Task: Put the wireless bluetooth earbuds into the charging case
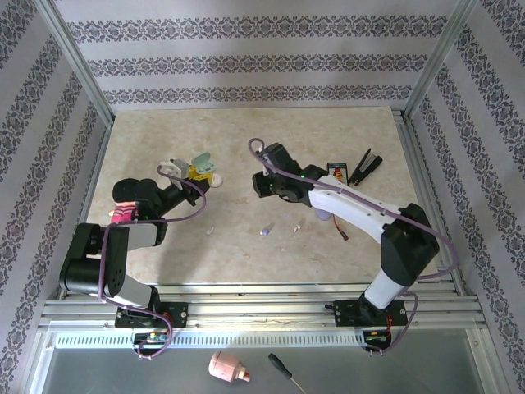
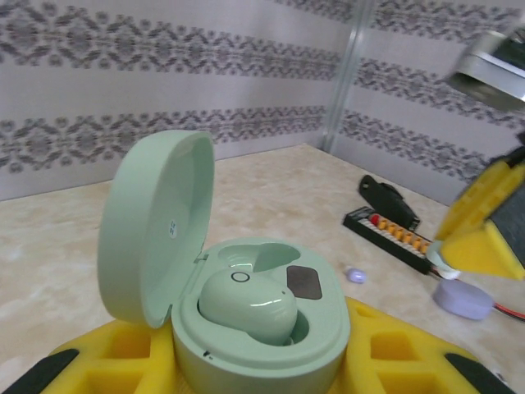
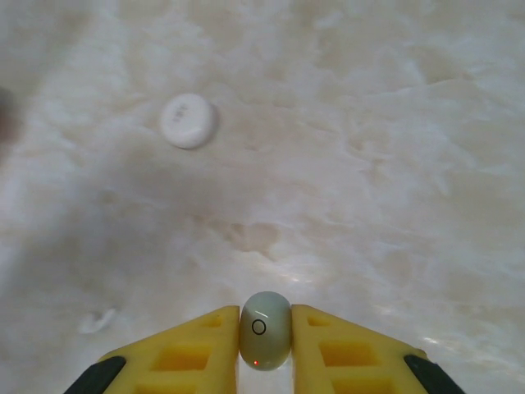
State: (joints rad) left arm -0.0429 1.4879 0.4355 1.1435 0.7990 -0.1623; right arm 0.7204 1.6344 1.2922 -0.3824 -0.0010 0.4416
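Note:
An open pale green charging case point(image 2: 262, 328) sits clamped between the yellow fingers of my left gripper point(image 2: 258, 365), lid point(image 2: 152, 238) tipped back. One pale green earbud point(image 2: 246, 305) lies in its nearer socket; the socket behind it point(image 2: 246, 256) is bare. From above, the left gripper point(image 1: 195, 171) holds the case point(image 1: 201, 161) at the table's left middle. My right gripper point(image 3: 265, 336) is shut on a second pale green earbud point(image 3: 265, 330) above the table; in the top view this gripper point(image 1: 261, 182) hangs right of the case, apart from it.
A lilac earbud point(image 1: 265, 231) and small whitish buds point(image 1: 212, 231) lie in the table's front middle. A white round case point(image 3: 189, 121) rests on the marble. A black board with orange pins point(image 2: 394, 234) and a black clip point(image 1: 367, 167) lie at the back right.

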